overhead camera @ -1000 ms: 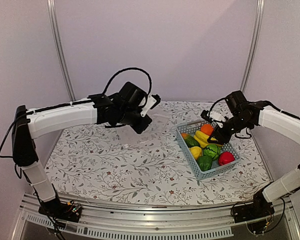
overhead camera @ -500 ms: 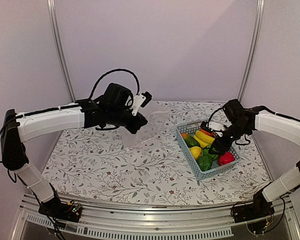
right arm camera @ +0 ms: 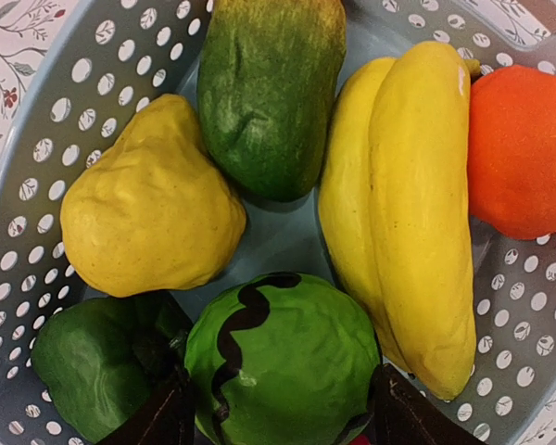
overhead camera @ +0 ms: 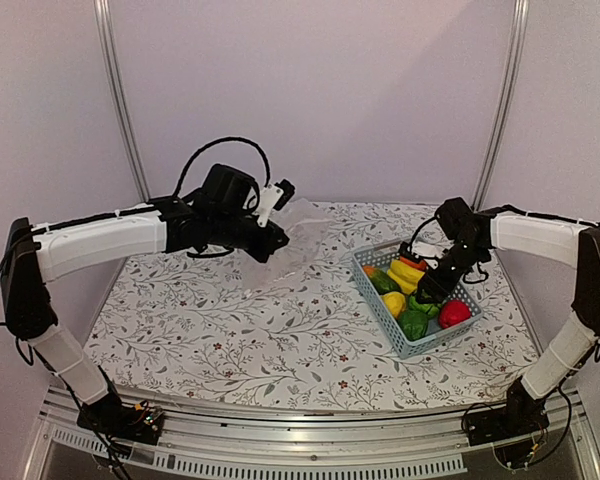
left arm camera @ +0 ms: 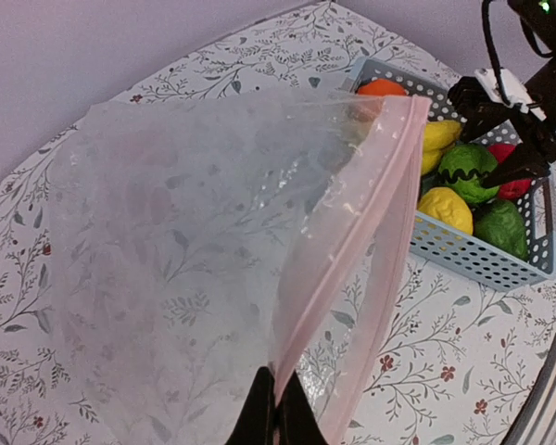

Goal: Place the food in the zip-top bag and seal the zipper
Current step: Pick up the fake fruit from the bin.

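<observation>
i'm centring my right gripper (right arm camera: pixel 280 397), jaws spread, round the basket's (right arm camera: pixel 37 167) watermelon (right arm camera: pixel 278 357) before squeezing; left gripper (left arm camera: pixel 278 413) is pinching the zipper (left arm camera: pixel 394 176).

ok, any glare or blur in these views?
Top external: even, soft light; clear crinkly plastic bag barely shows against floral tablecloth. Left wrist: sharp, small glints on bag. Right wrist: crisp close-up, little glare, striped green toy watermelon cropped at bottom.
</observation>
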Tool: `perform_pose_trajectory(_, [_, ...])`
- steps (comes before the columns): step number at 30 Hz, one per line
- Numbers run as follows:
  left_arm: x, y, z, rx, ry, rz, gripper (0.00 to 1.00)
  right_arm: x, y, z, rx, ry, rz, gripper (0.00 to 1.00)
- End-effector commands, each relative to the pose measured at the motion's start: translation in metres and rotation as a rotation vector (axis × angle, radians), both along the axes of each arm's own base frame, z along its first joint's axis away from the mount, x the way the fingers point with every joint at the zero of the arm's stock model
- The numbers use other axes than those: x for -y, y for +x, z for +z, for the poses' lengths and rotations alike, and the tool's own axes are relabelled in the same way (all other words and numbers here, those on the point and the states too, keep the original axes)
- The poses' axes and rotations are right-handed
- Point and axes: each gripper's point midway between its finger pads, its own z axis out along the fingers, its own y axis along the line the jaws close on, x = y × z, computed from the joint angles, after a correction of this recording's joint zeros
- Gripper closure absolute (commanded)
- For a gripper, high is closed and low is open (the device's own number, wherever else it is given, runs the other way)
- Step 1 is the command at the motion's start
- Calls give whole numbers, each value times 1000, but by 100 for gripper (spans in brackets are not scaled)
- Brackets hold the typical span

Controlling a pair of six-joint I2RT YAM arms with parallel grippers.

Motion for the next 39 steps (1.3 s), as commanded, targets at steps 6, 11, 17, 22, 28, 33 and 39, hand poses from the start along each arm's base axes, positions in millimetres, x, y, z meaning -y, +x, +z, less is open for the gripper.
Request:
perform_pose_trajectory(6, [-2,-3,19,11,-82,30,100,8,-6,-14,-24,-33,-1,32])
perform_pose_trajectory(11, [3,-5,21,-27,-99,25,100,13,-15,-21,-56,-47,-23,25])
perform_pose_trajectory(17, [3,-12,33,16,-123,40,100,16,-27,-23,-68,-33,-56,22])
perform_pose_trajectory(22, [3,-12,33,15,-132,44,100,21,-28,-16,-29,-45,-56,34])
perform_pose_trajectory(28, [3,-12,34,11,-140,47,100,16,-19,13,28,-12,-52,52])
perform_pose_trajectory(33, [2,-12,39,24,-157,56,100,-7,-12,72,120,125,9,56])
perform_pose_trajectory(39, [9,-13,44,14,-219,43,100,-49,-27,158,242,415,180,58])
